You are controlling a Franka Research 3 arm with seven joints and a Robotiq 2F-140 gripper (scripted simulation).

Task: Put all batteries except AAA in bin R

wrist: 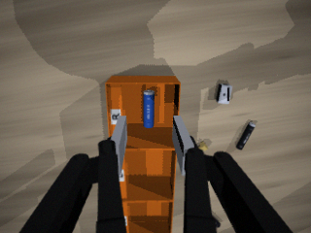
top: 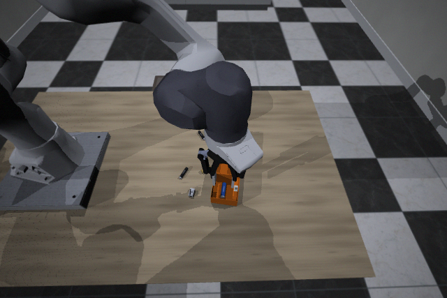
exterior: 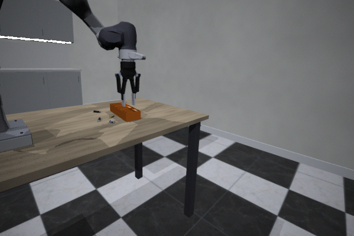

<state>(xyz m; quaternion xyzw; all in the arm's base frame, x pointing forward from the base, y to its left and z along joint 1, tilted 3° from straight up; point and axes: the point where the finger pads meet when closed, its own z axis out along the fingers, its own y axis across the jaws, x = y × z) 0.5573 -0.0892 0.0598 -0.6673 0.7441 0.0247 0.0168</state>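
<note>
"Looking down from the top view, where do you find the blue battery (top: 223,190) (wrist: 149,110)?"

"Inside the orange bin (top: 224,202) (exterior: 133,115) (wrist: 143,80), in its end compartment. A white label (top: 235,188) (wrist: 116,116) sits along one side of that compartment. The gripper (top: 223,181) (exterior: 128,104) (wrist: 150,127) is over the bin, its fingers parted."

"And what lies outside?"

"On the table (top: 288,233) (exterior: 162,116) (wrist: 243,29), a black battery (top: 183,172) (exterior: 99,119) (wrist: 246,135) and a small silver block (top: 191,192) (exterior: 112,121) (wrist: 224,94). A little yellow piece (top: 201,171) (exterior: 111,116) (wrist: 203,146) is nearer the bin, and a dark slim piece (top: 200,135) (exterior: 97,111) lies farther off, near the arm's outline."

"Now the exterior view — does it agree?"

"It does. The bin stands upright on the table, and the gripper points straight down at it, with a gap between the two pale fingers. The loose things lie to one side. I can't see the blue battery past the bin's wall, though."

"What does the wrist view add?"

"The R on that label, for one. The blue battery lies lengthwise in the R compartment, apart from both fingers. They're open, partway — nothing is held between them."

"And the black battery?"

"On the table beside the bin, tilted across the view, with the silver block near it. Its markings are too small for me to tell the size class."
</note>
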